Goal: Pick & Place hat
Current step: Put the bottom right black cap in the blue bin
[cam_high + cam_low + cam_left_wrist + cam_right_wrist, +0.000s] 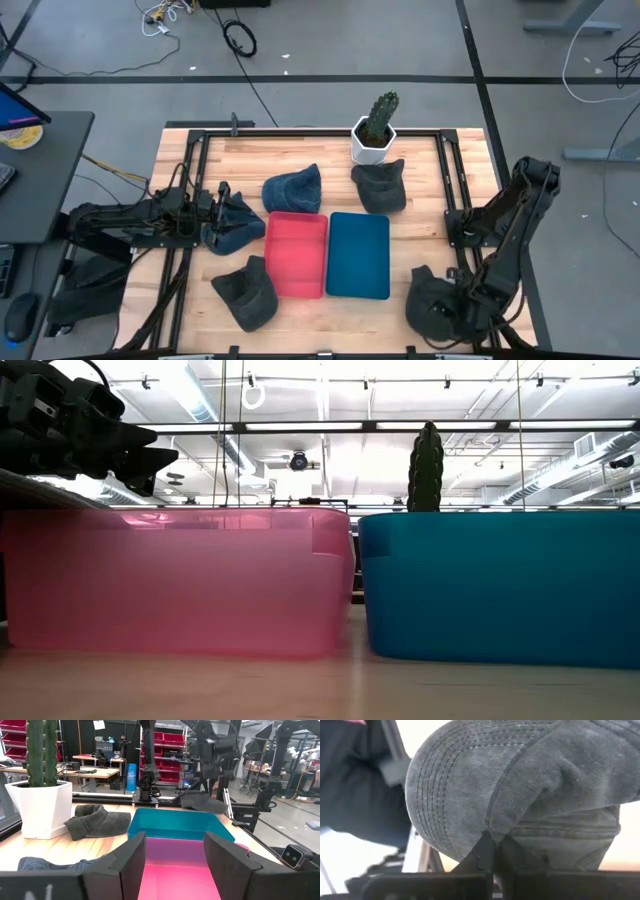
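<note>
Carrying a grey hat toward the bins

Lifting looks done on the right: the right gripper (492, 851) has its jaws pinched tight on a fold of a dark grey hat (520, 785), held near the table's front right corner, beside the blue bin (358, 255). Next, I judge, it must swing over a bin and let go. The left gripper (172, 857) hovers half open and empty, facing the pink bin (296, 254), just over a blue hat (235, 222).
</note>
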Controlling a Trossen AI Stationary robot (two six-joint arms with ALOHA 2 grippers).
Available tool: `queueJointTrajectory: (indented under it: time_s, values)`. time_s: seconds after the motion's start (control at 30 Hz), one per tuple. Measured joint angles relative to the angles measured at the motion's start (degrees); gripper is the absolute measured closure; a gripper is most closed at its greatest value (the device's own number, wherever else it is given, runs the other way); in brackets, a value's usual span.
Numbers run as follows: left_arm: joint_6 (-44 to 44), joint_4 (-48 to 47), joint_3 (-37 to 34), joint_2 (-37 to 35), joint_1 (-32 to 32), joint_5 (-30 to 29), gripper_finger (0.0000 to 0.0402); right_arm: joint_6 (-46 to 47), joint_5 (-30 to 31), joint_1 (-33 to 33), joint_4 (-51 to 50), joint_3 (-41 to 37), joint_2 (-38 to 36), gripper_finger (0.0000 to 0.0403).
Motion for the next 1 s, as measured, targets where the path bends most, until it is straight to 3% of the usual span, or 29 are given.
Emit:
queueJointTrajectory:
  time_s: [0.3,0.77,1.0]
  values:
    - [0.0,0.0,0.01,-0.01,-0.02,0.0,0.0197,-9.63,9.31,-5.22,-8.29,8.84,-4.36,0.0401]
    - [0.0,0.0,0.01,0.01,-0.01,-0.02,0.0197,-41.09,5.33,-29.59,-6.43,11.93,-4.32,0.0403]
    - [0.0,0.0,0.01,0.01,-0.01,-0.01,0.0197,-53.24,2.79,-37.45,-2.71,11.95,-3.06,0.0403]
